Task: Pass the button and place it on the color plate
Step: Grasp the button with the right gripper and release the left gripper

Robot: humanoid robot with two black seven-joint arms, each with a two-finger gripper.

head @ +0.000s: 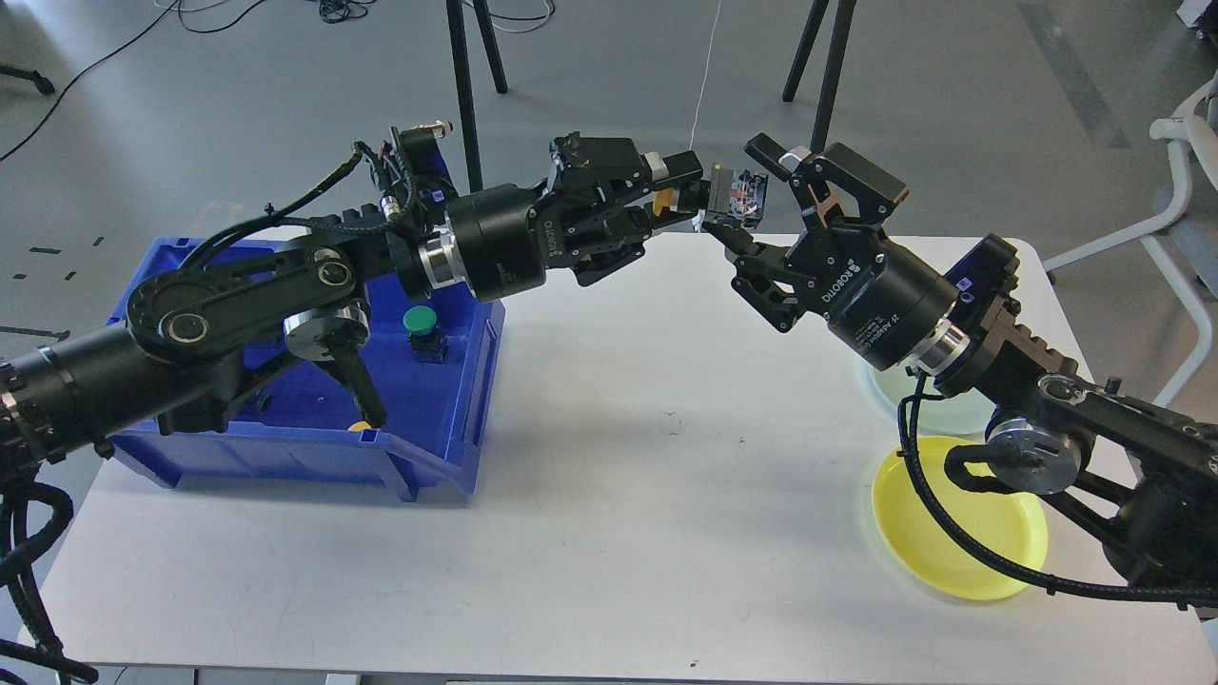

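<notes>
My left gripper (687,195) is shut on a yellow button (664,201) whose block end with coloured wiring (740,193) sticks out to the right, held high over the table's far edge. My right gripper (752,195) is open, its fingers above and below that block end. A yellow plate (956,533) lies at the front right of the table. A pale green plate (894,385) lies behind it, mostly hidden by my right arm. A green button (422,328) stands in the blue bin (438,447).
The blue bin stands at the table's left under my left arm, with a bit of another yellow button (359,426) at its front wall. Stand legs (464,90) rise beyond the table. A white chair (1185,181) is at the far right.
</notes>
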